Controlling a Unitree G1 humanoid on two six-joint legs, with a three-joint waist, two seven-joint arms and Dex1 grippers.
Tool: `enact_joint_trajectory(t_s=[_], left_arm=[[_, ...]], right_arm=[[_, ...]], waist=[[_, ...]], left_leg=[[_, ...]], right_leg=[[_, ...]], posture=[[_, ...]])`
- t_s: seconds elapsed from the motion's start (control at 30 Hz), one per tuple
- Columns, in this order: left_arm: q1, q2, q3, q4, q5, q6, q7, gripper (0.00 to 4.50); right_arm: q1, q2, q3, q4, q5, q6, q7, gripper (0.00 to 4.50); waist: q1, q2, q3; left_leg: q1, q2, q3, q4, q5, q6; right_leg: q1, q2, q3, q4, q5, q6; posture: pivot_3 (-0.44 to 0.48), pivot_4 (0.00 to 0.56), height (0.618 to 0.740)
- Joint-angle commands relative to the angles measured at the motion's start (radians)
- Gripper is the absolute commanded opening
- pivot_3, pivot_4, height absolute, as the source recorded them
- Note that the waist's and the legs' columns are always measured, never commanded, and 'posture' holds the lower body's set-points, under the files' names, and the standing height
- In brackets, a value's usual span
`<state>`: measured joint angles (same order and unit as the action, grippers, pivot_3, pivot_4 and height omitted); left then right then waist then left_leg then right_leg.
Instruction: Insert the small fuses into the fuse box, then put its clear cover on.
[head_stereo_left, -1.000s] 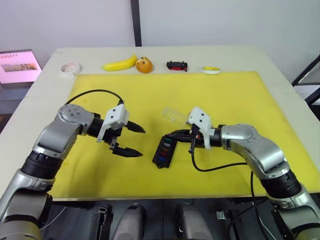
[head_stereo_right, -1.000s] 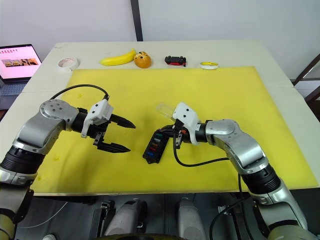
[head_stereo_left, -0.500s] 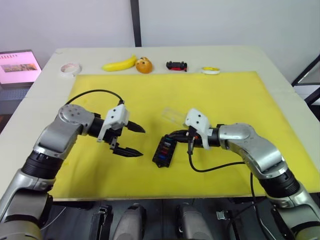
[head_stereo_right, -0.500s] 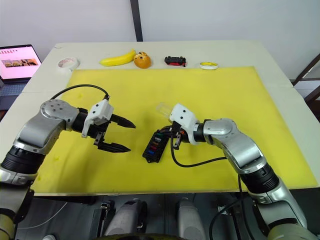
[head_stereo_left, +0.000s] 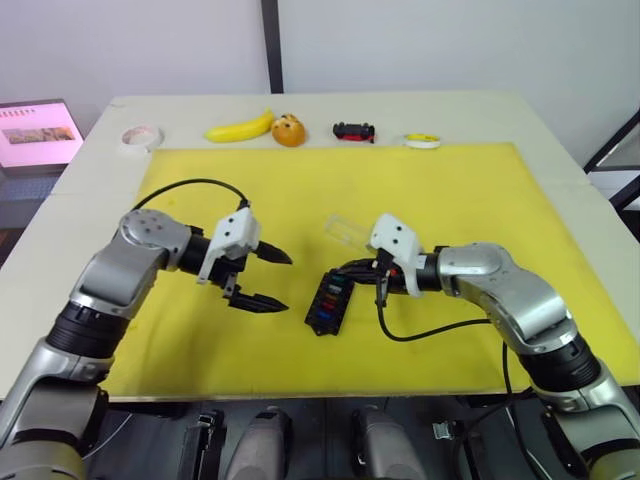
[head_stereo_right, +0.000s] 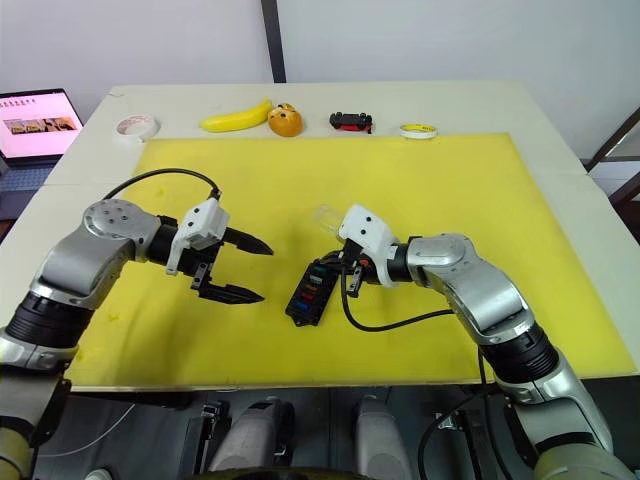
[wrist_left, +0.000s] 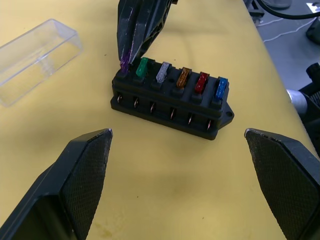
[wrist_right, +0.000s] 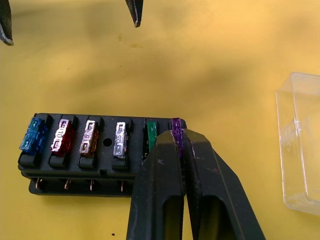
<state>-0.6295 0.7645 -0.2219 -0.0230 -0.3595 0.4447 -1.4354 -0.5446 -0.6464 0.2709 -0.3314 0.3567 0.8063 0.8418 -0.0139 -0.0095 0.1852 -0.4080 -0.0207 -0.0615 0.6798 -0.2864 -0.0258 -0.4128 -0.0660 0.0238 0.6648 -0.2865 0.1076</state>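
The fuse box (head_stereo_left: 326, 301) lies on the yellow mat (head_stereo_left: 450, 190) near its centre. Six fuses (wrist_left: 182, 77) stand in one row of slots. The right gripper (wrist_right: 178, 131), at 3 o'clock of the box, pinches the purple fuse (wrist_right: 176, 125) at the row's end; its fingers (wrist_right: 200, 150) hide most of that fuse. The left gripper (head_stereo_left: 262, 279), fingers spread wide, hovers at 9 o'clock. The clear cover (head_stereo_left: 348, 232) lies at 1 o'clock, faint against the mat.
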Motion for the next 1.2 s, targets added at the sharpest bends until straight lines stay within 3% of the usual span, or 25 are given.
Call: enact_joint_trajectory(t_s=[0.03,0.53,0.63,0.73,1.2], left_arm=[[-0.013,0.002,0.011,-0.018,0.000,-0.015,-0.003,4.46],[-0.015,0.001,0.014,-0.013,0.002,-0.016,0.000,4.46],[-0.016,0.000,0.014,-0.011,0.002,-0.017,0.000,4.50],[-0.016,0.000,0.013,-0.010,0.003,-0.018,-0.001,4.50],[-0.020,-0.005,0.012,-0.004,0.007,-0.019,0.002,4.50]], right_arm=[[-0.010,0.004,-0.018,-0.039,0.015,0.012,0.004,0.00],[-0.006,0.001,-0.004,-0.038,0.001,0.005,0.002,0.00],[-0.004,0.004,-0.006,-0.038,0.002,0.005,0.003,0.96],[-0.005,0.005,-0.009,-0.050,0.006,0.009,0.003,2.33],[-0.044,0.033,-0.096,-0.059,0.081,0.033,-0.004,2.33]], waist=[[0.000,0.000,0.000],[0.000,0.000,0.000],[0.000,0.000,0.000],[0.000,0.000,0.000],[0.000,0.000,0.000]], left_leg=[[0.000,0.000,0.000,0.000,0.000,0.000],[0.000,0.000,0.000,0.000,0.000,0.000],[0.000,0.000,0.000,0.000,0.000,0.000],[0.000,0.000,0.000,0.000,0.000,0.000],[0.000,0.000,0.000,0.000,0.000,0.000]], right_leg=[[0.000,0.000,0.000,0.000,0.000,0.000],[0.000,0.000,0.000,0.000,0.000,0.000],[0.000,0.000,0.000,0.000,0.000,0.000],[0.000,0.000,0.000,0.000,0.000,0.000],[0.000,0.000,0.000,0.000,0.000,0.000]], posture=[[0.000,0.150,0.740],[0.000,0.150,0.740],[0.000,0.150,0.740],[0.000,0.150,0.740],[0.000,0.150,0.740]])
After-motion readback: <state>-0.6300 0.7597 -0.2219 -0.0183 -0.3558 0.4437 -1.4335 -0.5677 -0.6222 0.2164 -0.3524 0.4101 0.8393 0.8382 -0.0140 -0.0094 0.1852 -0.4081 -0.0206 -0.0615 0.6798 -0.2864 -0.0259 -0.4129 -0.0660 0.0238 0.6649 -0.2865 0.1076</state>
